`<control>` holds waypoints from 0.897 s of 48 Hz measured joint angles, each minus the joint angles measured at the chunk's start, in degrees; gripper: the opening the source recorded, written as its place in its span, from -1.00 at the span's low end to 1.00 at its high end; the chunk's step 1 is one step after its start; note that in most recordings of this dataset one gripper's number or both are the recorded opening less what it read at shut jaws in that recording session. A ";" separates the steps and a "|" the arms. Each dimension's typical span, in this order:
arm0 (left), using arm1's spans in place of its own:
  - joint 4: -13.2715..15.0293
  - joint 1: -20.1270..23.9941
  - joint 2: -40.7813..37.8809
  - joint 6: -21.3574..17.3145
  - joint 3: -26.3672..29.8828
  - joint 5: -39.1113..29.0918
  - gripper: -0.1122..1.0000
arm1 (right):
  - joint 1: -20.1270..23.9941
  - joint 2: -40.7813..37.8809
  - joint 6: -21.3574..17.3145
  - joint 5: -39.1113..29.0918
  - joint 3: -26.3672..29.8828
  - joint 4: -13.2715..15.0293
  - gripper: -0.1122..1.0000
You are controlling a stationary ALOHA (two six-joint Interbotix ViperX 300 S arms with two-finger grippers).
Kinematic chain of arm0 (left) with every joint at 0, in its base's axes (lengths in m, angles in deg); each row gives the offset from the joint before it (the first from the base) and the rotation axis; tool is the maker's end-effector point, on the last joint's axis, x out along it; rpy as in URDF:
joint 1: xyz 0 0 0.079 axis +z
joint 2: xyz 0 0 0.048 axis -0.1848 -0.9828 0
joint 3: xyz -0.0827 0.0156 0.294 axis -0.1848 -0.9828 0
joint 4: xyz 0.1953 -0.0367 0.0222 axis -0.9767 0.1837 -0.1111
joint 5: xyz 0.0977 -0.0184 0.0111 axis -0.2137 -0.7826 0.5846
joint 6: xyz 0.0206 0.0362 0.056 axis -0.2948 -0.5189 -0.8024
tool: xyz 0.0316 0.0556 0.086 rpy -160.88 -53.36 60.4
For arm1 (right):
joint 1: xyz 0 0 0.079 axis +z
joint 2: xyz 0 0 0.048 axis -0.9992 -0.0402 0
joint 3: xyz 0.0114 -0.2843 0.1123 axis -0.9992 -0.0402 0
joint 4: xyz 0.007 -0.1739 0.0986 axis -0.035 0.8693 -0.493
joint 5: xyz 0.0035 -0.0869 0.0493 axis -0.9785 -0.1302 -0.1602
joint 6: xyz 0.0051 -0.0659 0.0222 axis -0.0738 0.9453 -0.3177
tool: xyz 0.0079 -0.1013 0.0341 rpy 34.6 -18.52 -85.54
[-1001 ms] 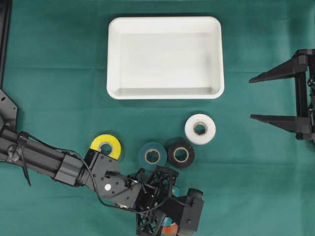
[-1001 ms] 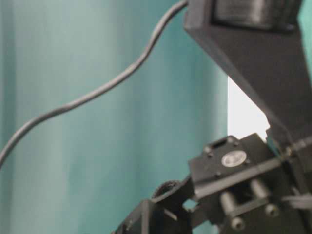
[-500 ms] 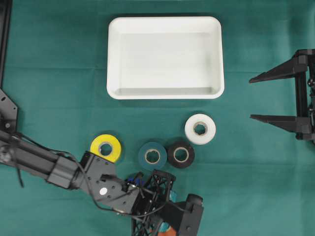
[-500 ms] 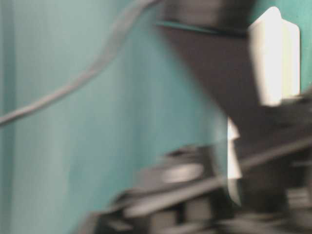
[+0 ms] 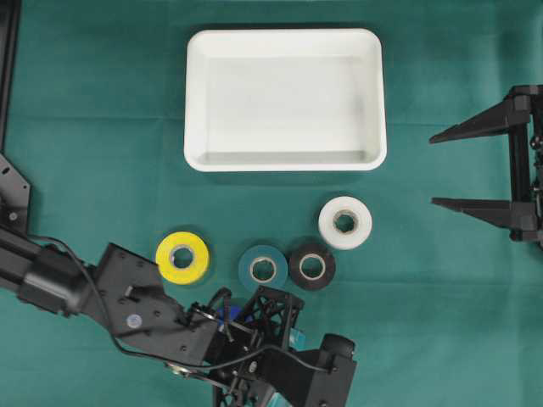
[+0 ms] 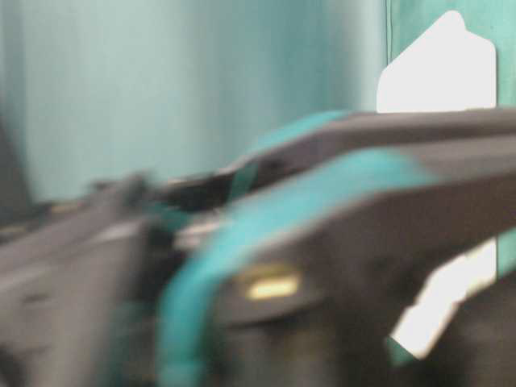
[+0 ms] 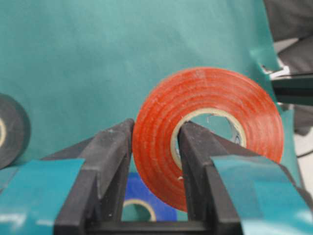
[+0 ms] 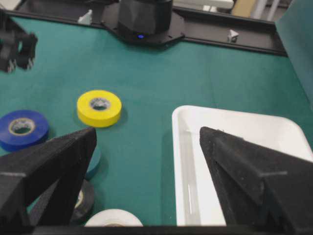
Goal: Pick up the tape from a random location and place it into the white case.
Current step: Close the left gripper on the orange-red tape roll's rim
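Note:
An orange-red tape stands on edge between the fingers of my left gripper, which is shut on it: one finger sits outside the roll, the other inside its core. Overhead, the left gripper is at the front edge of the table and hides that roll. The white case lies empty at the back middle, far from the left gripper. My right gripper hangs open at the right edge with nothing between its fingers, beside the white case.
Yellow, teal, black and white tape rolls lie flat between the case and the left gripper. A blue roll lies under the held tape. The table-level view is filled by the blurred left arm.
The left arm has risen with the orange-red tape still gripped, leaving the yellow roll fully uncovered. The right arm has not moved.

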State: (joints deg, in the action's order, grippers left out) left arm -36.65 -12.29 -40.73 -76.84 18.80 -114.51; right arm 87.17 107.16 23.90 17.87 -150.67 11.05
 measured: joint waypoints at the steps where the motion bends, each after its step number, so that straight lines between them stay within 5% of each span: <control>1: -0.09 0.00 0.18 0.00 0.18 -0.44 -0.37 | 0.09 0.00 0.00 0.00 0.00 0.00 0.85; 16: -0.35 0.00 2.90 -0.09 4.48 -7.29 -0.37 | 0.00 0.09 0.00 -0.09 0.00 0.00 0.85; 43: -0.53 -0.35 5.45 -0.26 5.80 -8.00 -0.37 | 0.00 0.09 0.00 -0.70 0.00 0.00 0.85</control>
State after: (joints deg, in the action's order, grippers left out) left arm -37.18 -12.64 -35.28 -77.10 24.60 -122.50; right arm 87.17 107.25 23.90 17.16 -150.67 11.05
